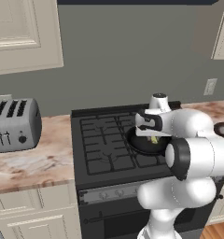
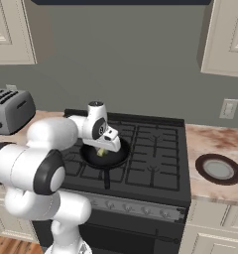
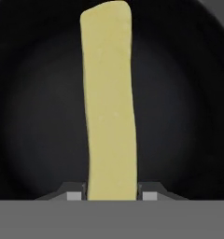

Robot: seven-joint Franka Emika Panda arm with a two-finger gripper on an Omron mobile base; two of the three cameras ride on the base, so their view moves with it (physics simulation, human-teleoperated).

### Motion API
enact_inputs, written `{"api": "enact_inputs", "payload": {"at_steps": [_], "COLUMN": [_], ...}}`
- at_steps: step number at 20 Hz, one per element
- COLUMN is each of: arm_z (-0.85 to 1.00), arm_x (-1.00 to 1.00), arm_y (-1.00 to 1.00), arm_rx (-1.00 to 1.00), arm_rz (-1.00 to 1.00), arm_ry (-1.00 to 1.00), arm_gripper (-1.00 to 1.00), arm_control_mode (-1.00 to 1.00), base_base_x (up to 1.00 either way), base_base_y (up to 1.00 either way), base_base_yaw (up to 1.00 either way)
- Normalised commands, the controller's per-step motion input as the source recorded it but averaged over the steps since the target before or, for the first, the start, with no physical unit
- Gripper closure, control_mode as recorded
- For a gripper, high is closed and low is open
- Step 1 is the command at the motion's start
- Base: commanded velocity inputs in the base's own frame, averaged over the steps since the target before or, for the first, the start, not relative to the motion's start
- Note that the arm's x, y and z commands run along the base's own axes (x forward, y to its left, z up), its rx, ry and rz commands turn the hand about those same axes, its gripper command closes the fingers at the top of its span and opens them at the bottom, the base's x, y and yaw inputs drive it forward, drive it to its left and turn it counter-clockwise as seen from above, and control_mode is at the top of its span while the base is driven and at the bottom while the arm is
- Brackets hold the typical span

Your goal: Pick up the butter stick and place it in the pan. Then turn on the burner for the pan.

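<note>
From my left base camera I see, far left on the marbled countertop [image 1: 34,163], a silver toaster [image 1: 13,125] with its slots up. Next comes the black stove [image 1: 109,144], its grates bare on the left half and a row of knobs [image 1: 109,193] along the front panel. On the right half of the stove sits the pan [image 1: 144,144], a round black skillet, and my arm bends in above it so that the gripper [image 1: 153,138] hangs just over the pan's floor. A small pale-yellow patch under the hand is the butter stick [image 1: 154,139]. In the right base view the pan's [image 2: 105,158] long thin handle [image 2: 106,179] points toward the stove's front edge, and the butter stick [image 2: 100,152] shows just under the hand, inside the pan's rim. Farther right on the counter lies a round dish [image 2: 218,169] with a dark brown rim and a pale grey centre, well apart from the stove. On the wall above it is an outlet [image 2: 229,108]. From the hand camera, the 2 fingertips [image 3: 75,195] press against either side of the butter stick's [image 3: 110,102] near end, so the fingers are closed on it; the bar runs straight away from them over the pan's dark floor [image 3: 39,116]. Whether the stick's far end touches the pan I cannot tell.
</note>
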Motion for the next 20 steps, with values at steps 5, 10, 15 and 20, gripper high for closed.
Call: {"api": "enact_inputs", "payload": {"at_steps": [5, 10, 15, 20], "arm_z": [-0.23, -0.14, -0.04, 0.0], "arm_x": [0.11, 0.04, 0.01, 0.0], "arm_y": [0.0, 0.0, 0.0, 0.0], "arm_rx": [0.0, 0.0, 0.0, 0.0], "arm_rz": [0.0, 0.0, 0.0, 0.0], "arm_ry": [0.0, 0.0, 0.0, 0.0], "arm_gripper": [1.0, 1.0, 1.0, -1.0], "arm_control_mode": [-1.0, -1.0, -1.0, -1.0], "base_base_x": [0.0, 0.0, 0.0, 0.0], "base_base_y": [0.0, 0.0, 0.0, 0.0], "base_base_yaw": [0.0, 0.0, 0.0, 0.0]}}
